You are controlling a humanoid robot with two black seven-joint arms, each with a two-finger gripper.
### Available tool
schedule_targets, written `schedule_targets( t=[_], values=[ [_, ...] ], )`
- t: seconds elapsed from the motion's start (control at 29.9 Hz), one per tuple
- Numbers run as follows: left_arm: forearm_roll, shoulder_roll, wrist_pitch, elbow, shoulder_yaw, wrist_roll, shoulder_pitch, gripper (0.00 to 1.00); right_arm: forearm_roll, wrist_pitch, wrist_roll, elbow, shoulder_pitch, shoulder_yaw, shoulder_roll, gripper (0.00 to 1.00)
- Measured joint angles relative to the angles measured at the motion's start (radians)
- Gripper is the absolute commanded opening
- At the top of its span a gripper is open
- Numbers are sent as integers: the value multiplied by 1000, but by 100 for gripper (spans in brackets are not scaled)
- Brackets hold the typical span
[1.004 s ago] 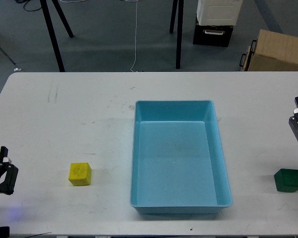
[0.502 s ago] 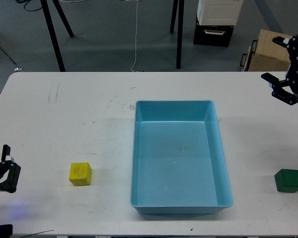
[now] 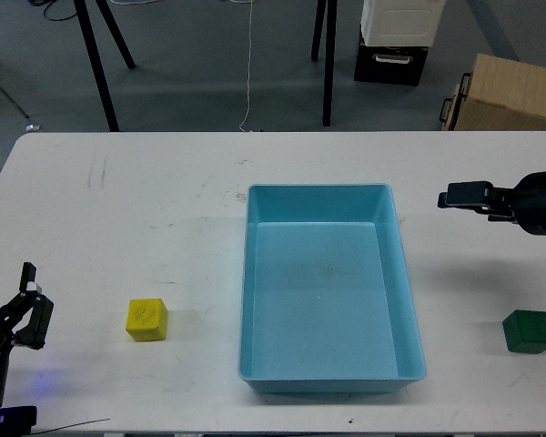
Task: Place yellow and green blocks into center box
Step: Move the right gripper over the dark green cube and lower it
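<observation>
The box (image 3: pixel 328 291) sat empty mid-bench (image 3: pixel 146 209). The yellow block (image 3: pixel 146 320) lay at nine o'clock, the green block (image 3: pixel 529 330) at four. The left claw (image 3: pixel 27 309) stood spread; the right claw's (image 3: pixel 460 195) spread I cannot tell. Best descend squarely over each block.

Right pincer (image 3: pixel 455 195) edge-on — gap unreadable.

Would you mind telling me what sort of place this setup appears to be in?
Probably a robotics lab or workshop: a white table on a grey floor, black stand legs behind it, and a wooden cabinet beside stacked storage bins.
</observation>
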Motion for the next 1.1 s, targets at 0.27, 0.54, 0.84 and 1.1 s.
schedule_targets(
  t=[0.27, 0.54, 0.84, 1.1],
  values=[
    [1, 0, 0, 2, 4, 3, -6, 100, -190, 95, -54, 108, -63, -12, -114, 100],
    [1, 0, 0, 3, 7, 4, -6, 100, -334, 131, -66, 118, -126, -11, -161, 100],
    [1, 0, 0, 23, 7, 4, -6, 100, -347, 132, -78, 117, -211, -8, -159, 100],
    [1, 0, 0, 32, 8, 4, -9, 100, -356, 130, -85, 111, -249, -3, -157, 100]
  ],
)
